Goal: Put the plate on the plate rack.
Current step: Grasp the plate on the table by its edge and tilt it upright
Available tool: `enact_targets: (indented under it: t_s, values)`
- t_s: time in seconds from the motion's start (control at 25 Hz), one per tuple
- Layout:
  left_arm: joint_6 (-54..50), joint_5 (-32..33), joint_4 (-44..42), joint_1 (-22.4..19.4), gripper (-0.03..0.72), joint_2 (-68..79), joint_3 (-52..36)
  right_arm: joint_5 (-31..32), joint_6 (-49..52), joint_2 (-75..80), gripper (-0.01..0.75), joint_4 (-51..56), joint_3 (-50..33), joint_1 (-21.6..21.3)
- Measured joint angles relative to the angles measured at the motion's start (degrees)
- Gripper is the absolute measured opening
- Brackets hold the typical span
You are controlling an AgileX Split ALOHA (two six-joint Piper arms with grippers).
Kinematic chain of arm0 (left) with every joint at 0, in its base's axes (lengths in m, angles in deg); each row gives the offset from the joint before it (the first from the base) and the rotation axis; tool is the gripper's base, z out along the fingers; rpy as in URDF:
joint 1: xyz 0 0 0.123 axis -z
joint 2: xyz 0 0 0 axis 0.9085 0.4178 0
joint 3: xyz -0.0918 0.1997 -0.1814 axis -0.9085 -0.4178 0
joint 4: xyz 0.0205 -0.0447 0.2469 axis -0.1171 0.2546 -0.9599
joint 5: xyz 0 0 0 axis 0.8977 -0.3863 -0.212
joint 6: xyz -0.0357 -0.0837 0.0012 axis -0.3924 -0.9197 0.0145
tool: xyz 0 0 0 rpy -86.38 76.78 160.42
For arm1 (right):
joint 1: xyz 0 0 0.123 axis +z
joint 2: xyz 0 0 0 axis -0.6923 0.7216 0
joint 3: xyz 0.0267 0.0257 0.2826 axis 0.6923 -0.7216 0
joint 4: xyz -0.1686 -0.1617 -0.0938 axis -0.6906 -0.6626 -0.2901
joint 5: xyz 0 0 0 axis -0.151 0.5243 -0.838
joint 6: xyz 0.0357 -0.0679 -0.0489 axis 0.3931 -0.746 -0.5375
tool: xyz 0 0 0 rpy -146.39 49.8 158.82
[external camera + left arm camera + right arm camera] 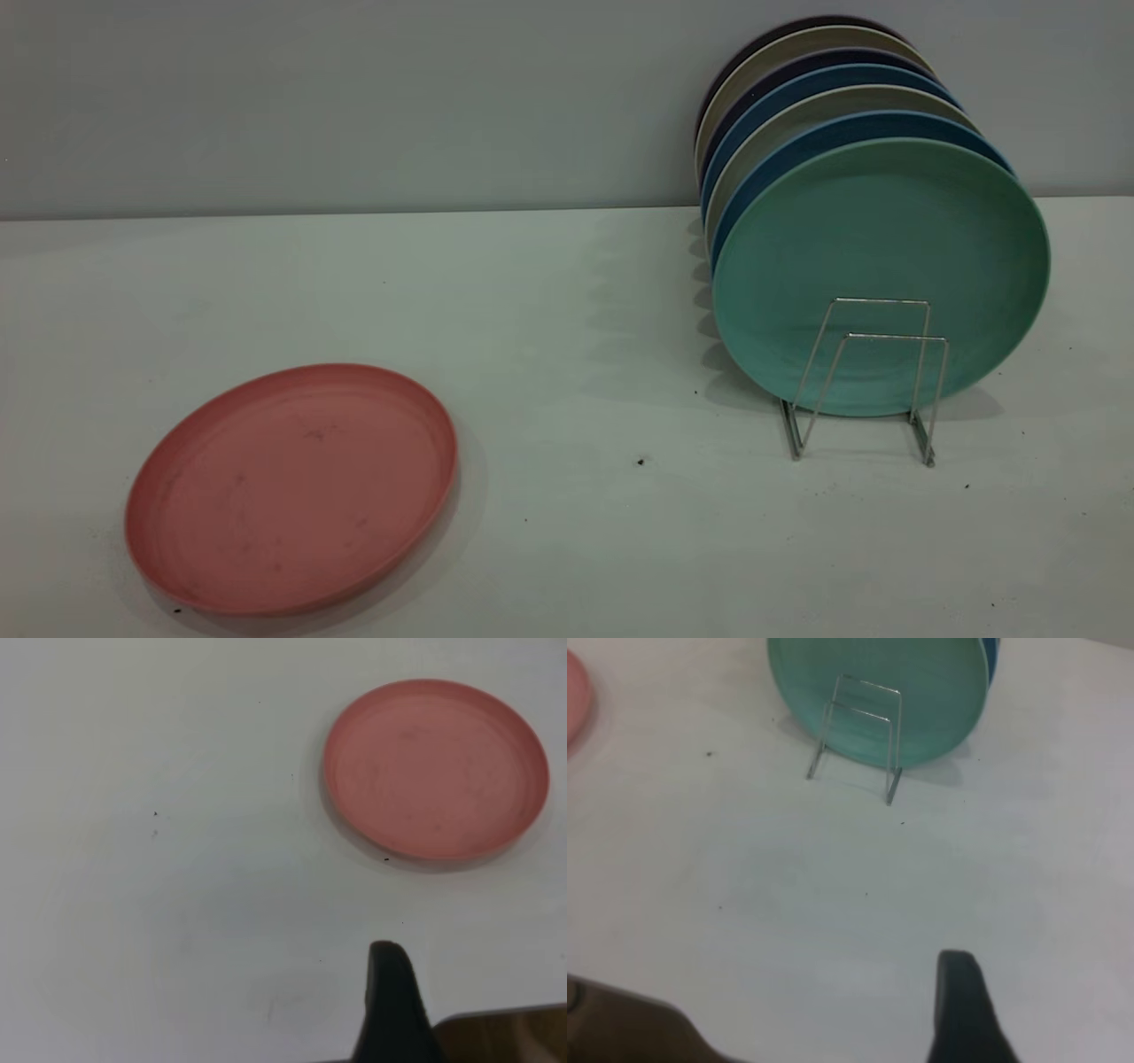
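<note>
**Flat plate, full rack: where the trouble can come from**

The desk [567,292] is wide and pale, and the plate [292,487] lies flat on it, well apart from the plate rack [864,381]. Because the plate lies flat with a low rim, a pincer probably finds little to hold; I judge it can slide away or tip when one edge is lifted.

The row of standing plates [824,133] fills the back of the rack, and the teal-green plate [881,266] is the front one. Only the two front wire loops look free. If the pink plate comes in at a wrong angle, it may knock the green one or push the light wire rack along the desk. The loops are much lower than a plate, so a plate set down carelessly can roll out.

Nothing stands between plate and rack, only some small dark specks [640,461].

Of the left pincer [394,1010] and the right pincer [961,1010] each wrist view shows only one dark finger above the bare desk, so I cannot tell if they are open or closed. Neither one holds anything.
</note>
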Motion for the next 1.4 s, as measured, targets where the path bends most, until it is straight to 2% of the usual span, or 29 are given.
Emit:
enact_targets:
  t_s: [0.28, 0.44, 0.56, 0.8, 1.04, 1.2, 1.4]
  values:
    - [0.09, -0.35, 0.00, 0.00, 0.516, 0.00, 0.07, 0.00, 0.00, 0.00, 0.475, 0.16, 0.00, 0.00]
    - [-1.25, -4.45, 0.07, 0.00, 0.516, 0.06, 0.65, -0.25, 0.00, 0.00, 0.475, 0.18, 0.00, 0.00]
    - [-3.76, -5.09, 0.07, 0.00, 0.516, 2.87, 0.65, -1.39, 0.00, 0.83, 0.475, 0.51, 0.31, 0.00]
    - [-4.28, -10.26, 0.07, 0.00, 0.516, 18.15, 0.65, -6.33, -3.08, 11.66, 0.475, 7.73, 0.70, 0.00]
    - [-2.88, -18.91, 0.99, 0.00, 0.516, 37.07, 0.65, -12.81, -14.52, 27.66, 0.475, 20.47, 0.70, 0.00]
    - [2.77, -23.91, 6.99, 0.00, 0.516, 48.50, 0.71, -15.63, -21.51, 36.25, 0.475, 26.58, 0.70, 0.00]
    - [10.54, -25.65, 16.23, 0.00, 0.516, 61.54, 3.69, -17.69, -26.43, 43.99, 0.475, 30.17, 0.70, 0.00]
